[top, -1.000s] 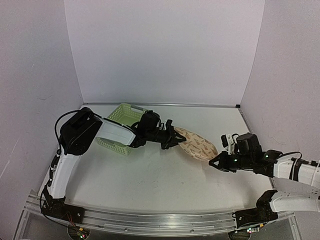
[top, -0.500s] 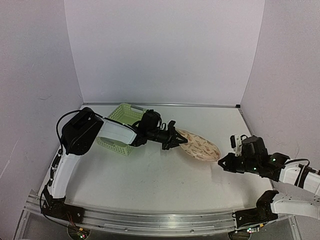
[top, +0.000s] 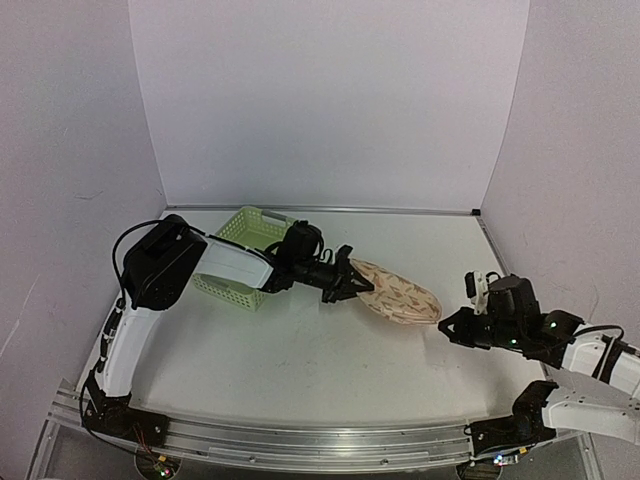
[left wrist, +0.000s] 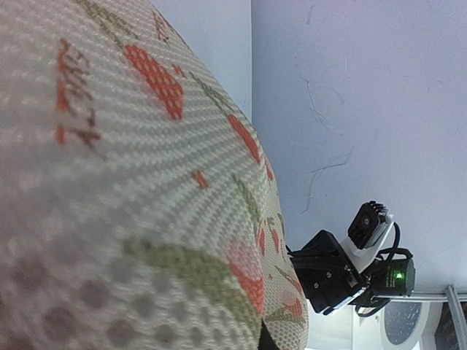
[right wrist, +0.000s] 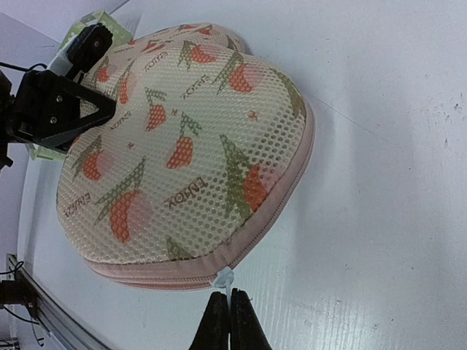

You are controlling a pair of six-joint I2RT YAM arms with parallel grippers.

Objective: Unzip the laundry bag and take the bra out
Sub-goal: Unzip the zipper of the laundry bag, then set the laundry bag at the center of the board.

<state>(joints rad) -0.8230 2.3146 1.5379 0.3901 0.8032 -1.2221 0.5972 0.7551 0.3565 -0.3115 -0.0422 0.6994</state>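
The laundry bag, beige mesh printed with red and green motifs, is held up above the table right of the middle. My left gripper is shut on its left end, and the fabric fills most of the left wrist view. My right gripper is shut on the white zipper pull at the bag's pink zip seam. It sits at the bag's right tip in the top view. The zip looks closed along the seam that shows. The bra is not in view.
A light green slotted basket stands behind the left forearm, left of the bag. White walls close in the table on the left, back and right. A metal rail runs along the near edge.
My right gripper has drawn back to the right with the zipper pull. The bag's right tip has followed it slightly. The left arm has barely moved.
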